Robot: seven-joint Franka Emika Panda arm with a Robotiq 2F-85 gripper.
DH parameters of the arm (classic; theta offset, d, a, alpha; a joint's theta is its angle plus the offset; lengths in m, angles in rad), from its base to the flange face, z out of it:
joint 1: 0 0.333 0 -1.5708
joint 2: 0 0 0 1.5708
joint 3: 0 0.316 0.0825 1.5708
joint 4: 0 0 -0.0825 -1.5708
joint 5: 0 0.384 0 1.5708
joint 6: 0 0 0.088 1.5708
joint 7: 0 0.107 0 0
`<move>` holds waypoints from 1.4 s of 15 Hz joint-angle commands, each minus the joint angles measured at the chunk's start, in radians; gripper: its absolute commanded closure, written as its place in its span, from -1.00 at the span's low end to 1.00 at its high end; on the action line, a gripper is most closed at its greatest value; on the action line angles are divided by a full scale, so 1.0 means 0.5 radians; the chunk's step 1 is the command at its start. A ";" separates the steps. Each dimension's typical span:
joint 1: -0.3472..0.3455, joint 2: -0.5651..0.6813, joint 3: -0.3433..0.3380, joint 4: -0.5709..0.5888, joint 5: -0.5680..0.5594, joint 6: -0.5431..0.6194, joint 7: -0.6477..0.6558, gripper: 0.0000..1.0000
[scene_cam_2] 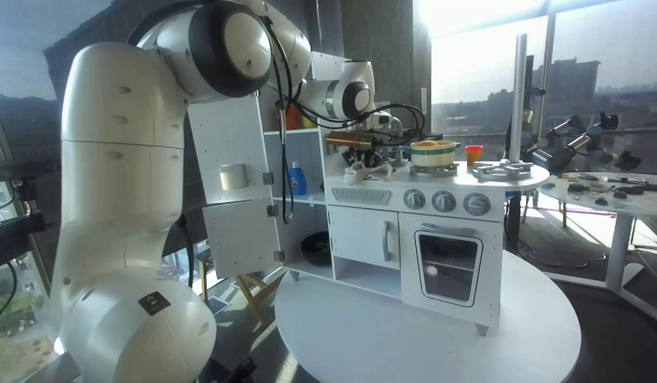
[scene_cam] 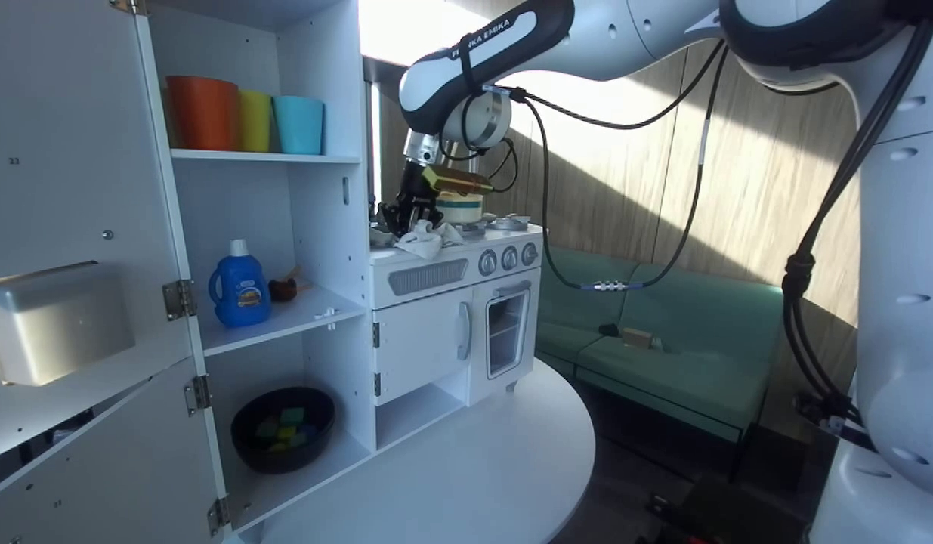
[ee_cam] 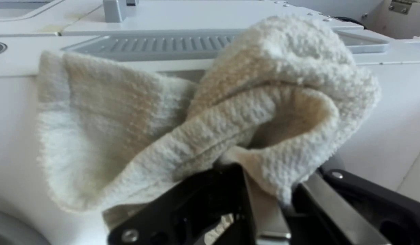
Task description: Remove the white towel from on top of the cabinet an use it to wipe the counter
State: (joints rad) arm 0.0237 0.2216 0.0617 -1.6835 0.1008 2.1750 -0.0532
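Pinching the white towel [ee_cam: 213, 132], the claw [ee_cam: 276, 183] sits low in the wrist view, towel lying left-to-right above.

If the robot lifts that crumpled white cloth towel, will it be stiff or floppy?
Probably floppy: the crumpled white cloth towel bends into loose folds. Its fuzzy surface may make it drag when pushed. The black two-finger gripper seems to pinch only one part, so the rest would likely sag.

Towel [ee_cam: 213, 122] — rough, matt cloth
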 commanded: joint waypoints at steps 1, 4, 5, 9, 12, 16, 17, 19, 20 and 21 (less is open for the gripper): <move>0.014 0.047 0.058 0.066 0.114 0.007 -0.164 0.71; 0.054 0.118 0.016 0.091 -0.071 0.096 -0.006 0.70; 0.066 0.136 -0.003 0.096 -0.148 0.095 0.048 0.70; 0.113 0.166 -0.114 0.105 -0.517 0.029 0.385 0.70; 0.123 0.113 -0.109 0.117 -0.567 -0.098 0.417 0.70; 0.037 0.102 0.018 0.132 -0.119 -0.047 0.085 0.69; 0.031 0.128 0.024 0.144 -0.046 -0.023 0.052 0.71; 0.034 0.192 0.021 0.175 0.027 -0.006 0.038 0.70; 0.051 0.222 0.001 0.181 -0.011 0.041 0.089 0.70; 0.064 0.245 -0.016 0.185 -0.061 0.073 0.129 0.70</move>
State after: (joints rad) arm 0.0495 0.2984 0.0537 -1.6169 0.0722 2.1702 -0.0100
